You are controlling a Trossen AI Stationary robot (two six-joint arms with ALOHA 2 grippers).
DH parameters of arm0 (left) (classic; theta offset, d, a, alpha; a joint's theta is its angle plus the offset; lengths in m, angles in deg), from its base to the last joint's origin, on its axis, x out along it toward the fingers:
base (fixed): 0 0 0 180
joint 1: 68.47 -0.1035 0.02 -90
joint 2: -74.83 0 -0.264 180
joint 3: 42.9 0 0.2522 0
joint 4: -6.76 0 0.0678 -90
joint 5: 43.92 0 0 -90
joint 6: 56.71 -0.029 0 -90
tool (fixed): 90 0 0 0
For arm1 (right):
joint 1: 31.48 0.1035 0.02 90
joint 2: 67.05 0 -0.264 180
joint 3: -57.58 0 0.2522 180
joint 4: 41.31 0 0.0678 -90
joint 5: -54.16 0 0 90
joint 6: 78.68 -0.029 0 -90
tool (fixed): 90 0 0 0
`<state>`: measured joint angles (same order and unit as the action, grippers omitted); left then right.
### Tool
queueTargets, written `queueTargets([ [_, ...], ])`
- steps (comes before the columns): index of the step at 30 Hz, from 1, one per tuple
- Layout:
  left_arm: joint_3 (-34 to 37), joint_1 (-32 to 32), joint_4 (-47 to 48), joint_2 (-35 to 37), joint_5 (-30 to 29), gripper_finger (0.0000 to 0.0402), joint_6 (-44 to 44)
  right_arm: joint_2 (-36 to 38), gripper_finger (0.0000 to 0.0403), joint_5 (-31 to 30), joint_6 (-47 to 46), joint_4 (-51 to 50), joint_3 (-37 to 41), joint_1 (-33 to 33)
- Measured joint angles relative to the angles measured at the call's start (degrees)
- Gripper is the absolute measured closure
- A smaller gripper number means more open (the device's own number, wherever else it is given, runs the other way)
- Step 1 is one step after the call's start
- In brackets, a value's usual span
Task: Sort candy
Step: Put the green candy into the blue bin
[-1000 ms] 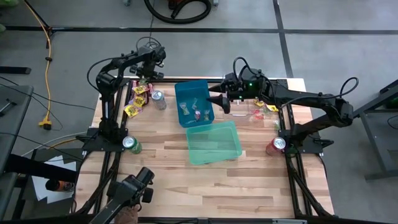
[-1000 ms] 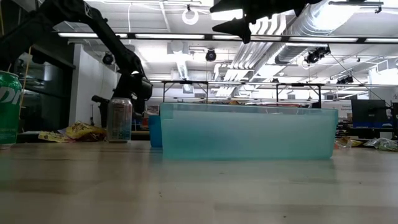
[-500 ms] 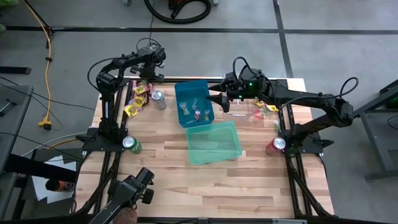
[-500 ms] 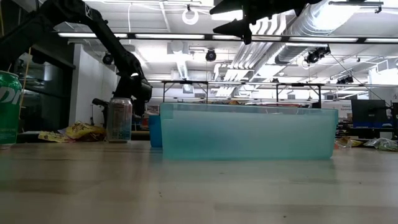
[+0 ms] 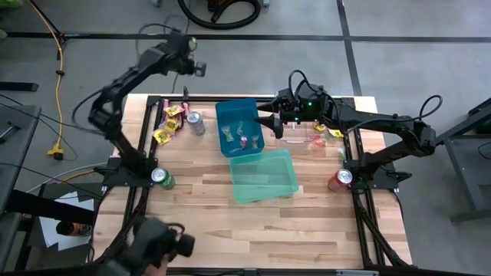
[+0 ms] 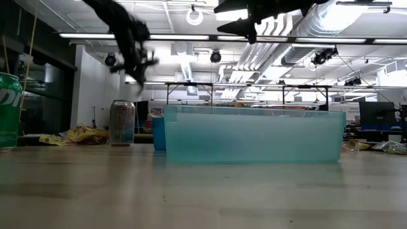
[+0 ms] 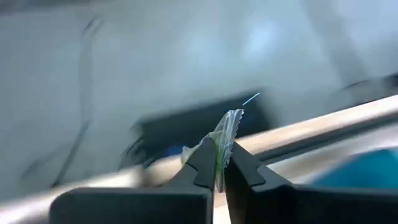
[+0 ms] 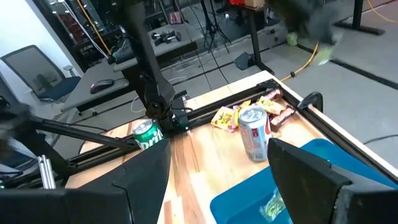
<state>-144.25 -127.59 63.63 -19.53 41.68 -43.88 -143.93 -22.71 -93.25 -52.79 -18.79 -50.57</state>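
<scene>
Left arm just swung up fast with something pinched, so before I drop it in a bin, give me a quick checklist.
1. Left gripper shut on green candy: ok.
2. Grip depth: only the wrapper's edge is pinched: not ok.
3. Left gripper over a bin: it is high beyond the table's far edge: not ok.
4. Right gripper clear of the blue bin: at its right rim: not ok.
5. Blue bin has room: ok.
6. Teal bin has room: ok.

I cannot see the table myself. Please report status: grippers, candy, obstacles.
Left gripper raised, shut on a green-wrapped candy. Right gripper open, over the blue bin. Silver can beside the yellow candy packets; nothing blocking.
</scene>
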Motion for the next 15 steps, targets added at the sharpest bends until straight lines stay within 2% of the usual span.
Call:
queueTargets([
  [3, 1.0, 3.88, -7.94, 6.66, 4.94, 0.0401, -1.3, 0.0, 0.0139, 0.07, 0.05, 0.51, 0.0, 0.0],
  [6, 6.05, 9.11, -17.3, 13.25, 11.1, 0.0401, -2.5, 0.0, 0.0139, 0.14, 0.05, 0.42, 0.0, 0.0],
  [9, 15.01, 15.74, -27.92, 20.07, 15.98, 0.0401, -0.76, 0.0, 0.0139, 0.14, 0.05, 0.4, 0.0, 0.0],
  [15, 37.28, 29.21, -51.4, 31.22, 16.15, 0.0401, 6.68, 0.0, 0.0139, 1.73, 0.07, 0.41, 0.0, 0.02],
])
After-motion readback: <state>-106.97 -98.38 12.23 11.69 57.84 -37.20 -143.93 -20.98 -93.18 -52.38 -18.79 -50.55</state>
